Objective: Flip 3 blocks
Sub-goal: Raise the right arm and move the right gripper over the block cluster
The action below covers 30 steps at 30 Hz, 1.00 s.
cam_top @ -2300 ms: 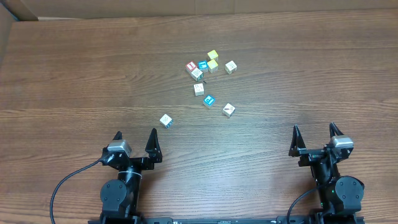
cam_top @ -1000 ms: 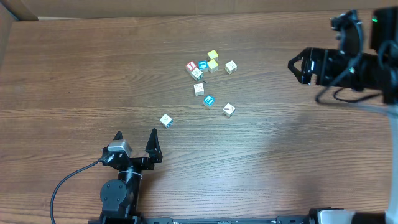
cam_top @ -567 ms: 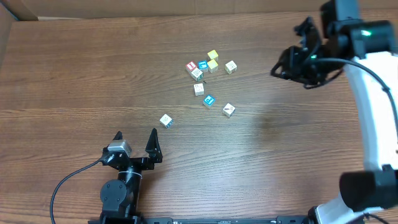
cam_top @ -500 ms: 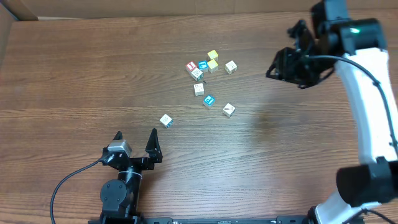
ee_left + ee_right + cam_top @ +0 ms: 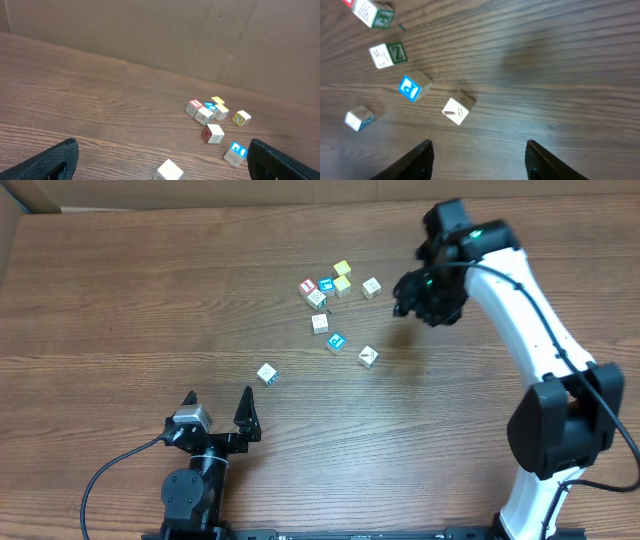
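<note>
A blue-faced block [image 5: 336,341], a cream block [image 5: 319,323] and a second cream block [image 5: 367,357] are seen loose on the table [image 5: 120,300]. The right gripper [image 5: 479,150] is held beside them, spread and empty. The left gripper [image 5: 218,402] is spread wide.

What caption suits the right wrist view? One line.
The right gripper, open and empty, above the table near a blue-faced block and a cream block.

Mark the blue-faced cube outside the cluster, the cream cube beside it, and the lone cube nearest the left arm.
blue-faced cube [image 5: 410,88], right wrist view, on its blue face.
cream cube [image 5: 456,110], right wrist view, on its marked face.
lone cube [image 5: 266,373], overhead view, middle of its top face.
</note>
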Tool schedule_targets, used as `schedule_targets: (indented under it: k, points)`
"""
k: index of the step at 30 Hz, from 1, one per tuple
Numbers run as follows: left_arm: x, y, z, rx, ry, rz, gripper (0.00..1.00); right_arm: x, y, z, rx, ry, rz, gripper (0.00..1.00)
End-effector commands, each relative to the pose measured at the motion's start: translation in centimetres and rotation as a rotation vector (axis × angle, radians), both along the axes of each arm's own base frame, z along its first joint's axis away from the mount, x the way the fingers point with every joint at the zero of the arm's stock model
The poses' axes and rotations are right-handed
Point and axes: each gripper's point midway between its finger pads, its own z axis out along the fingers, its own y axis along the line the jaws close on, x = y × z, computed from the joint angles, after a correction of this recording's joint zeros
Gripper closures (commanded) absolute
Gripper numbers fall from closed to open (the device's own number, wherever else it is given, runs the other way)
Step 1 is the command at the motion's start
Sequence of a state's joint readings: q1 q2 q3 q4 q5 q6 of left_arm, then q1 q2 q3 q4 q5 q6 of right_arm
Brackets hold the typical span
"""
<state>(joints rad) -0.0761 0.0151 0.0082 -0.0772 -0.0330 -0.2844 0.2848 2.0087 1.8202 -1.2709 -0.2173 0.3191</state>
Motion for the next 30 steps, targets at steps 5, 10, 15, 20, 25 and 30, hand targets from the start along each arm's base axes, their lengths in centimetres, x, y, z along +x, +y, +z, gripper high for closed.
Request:
schedule_targets:
  k: [5, 10, 15, 20, 25, 30]
  points:
    - [0.0, 0.0, 0.1, 0.014, -0.009, -0.004, 0.0, -1.7, 4.1, -5.7, 0.0, 0.038, -0.055, 0.4]
    - [0.0, 0.0, 0.1, 0.014, -0.009, -0.004, 0.01, -2.4, 5.4, -8.8, -0.042, 0.007, -0.126, 0.38]
    - [0.0, 0.0, 0.1, 0.014, -0.009, -0.004, 0.0, -2.5, 5.9, -11.1, -0.072, -0.05, -0.19, 0.4]
    - [0.0, 0.0, 0.1, 0.014, -0.009, -0.004, 0.0, -2.3, 6.0, -11.6, -0.098, -0.089, -0.193, 0.52]
    - [0.0, 0.0, 0.1, 0.014, -0.009, -0.004, 0.0, -2.0, 5.1, -11.6, -0.143, -0.111, -0.199, 0.57]
    - [0.0, 0.0, 0.1, 0.014, -0.009, -0.004, 0.0, -1.7, 4.9, -11.5, -0.165, -0.139, -0.15, 0.6]
